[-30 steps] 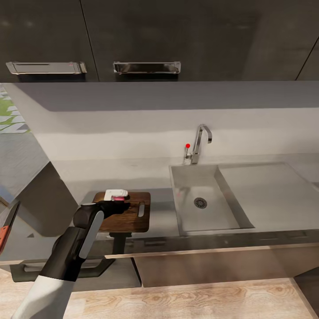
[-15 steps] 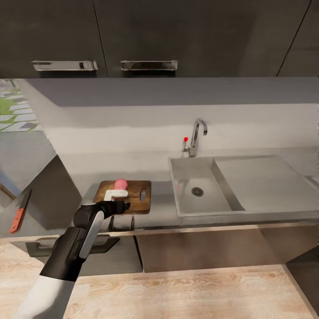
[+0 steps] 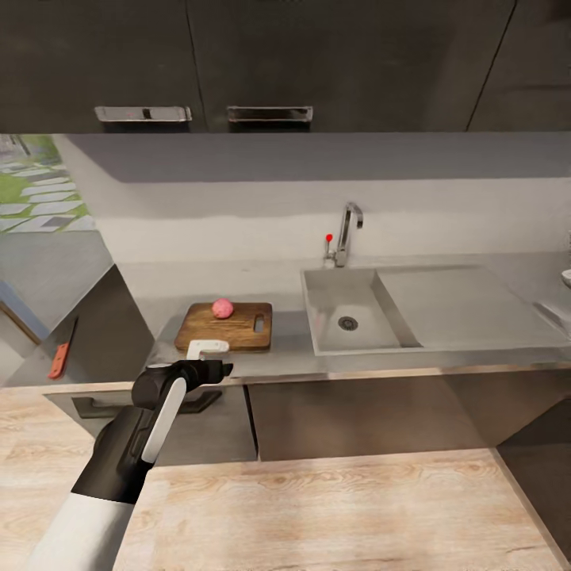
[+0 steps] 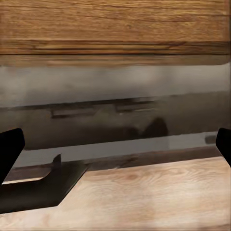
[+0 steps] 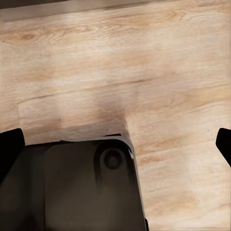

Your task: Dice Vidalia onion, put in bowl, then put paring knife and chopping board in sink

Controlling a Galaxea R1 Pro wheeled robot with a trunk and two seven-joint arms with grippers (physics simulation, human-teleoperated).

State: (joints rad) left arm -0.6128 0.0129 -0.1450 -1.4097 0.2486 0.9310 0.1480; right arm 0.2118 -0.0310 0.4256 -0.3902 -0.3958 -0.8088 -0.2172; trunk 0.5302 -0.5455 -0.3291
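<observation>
On the glossy grey countertop (image 3: 285, 361), pink round onion (image 3: 223, 308) atop brown wooden chopping board (image 3: 225, 327), red-handled paring knife (image 3: 62, 352) well apart, both grippers' fingers spread wide, empty, steel sink (image 3: 357, 313) beside.

You see a small pink onion (image 3: 223, 308) sitting on the brown chopping board (image 3: 226, 327), which lies flat on the grey countertop (image 3: 289, 355) just left of the sink (image 3: 353, 317). Your red-handled knife (image 3: 63, 354) lies far off to the left.

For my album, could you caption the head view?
Onion on the chopping board beside the sink, left pincer near the countertop edge.
</observation>
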